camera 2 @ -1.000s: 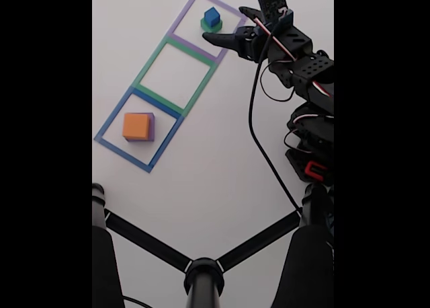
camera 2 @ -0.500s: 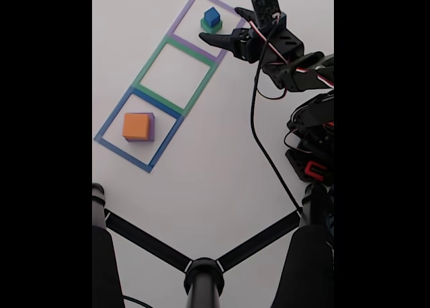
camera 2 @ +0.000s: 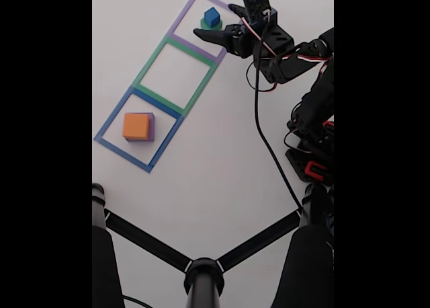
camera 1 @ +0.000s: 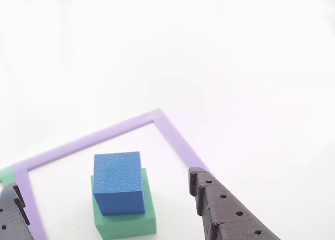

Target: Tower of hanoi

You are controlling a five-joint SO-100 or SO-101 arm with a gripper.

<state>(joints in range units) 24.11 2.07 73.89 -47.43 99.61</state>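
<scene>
Pincer (camera 2: 216,20) has advanced, spread around blue cube (camera 1: 118,182) atop green.

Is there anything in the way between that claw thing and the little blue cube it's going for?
Nothing visible blocks it. The open tool already has a finger on each side of the blue cube, which sits on the green block inside the purple taped square. Only bare table lies between fingers and cube.

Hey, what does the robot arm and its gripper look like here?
The arm is black, built of blocky segments, with an orange-red part near its base. A black cable and thin red and white wires run along it, and a small blue board sits atop the wrist. The gripper has black fingers with stepped edges and small round holes.
</scene>
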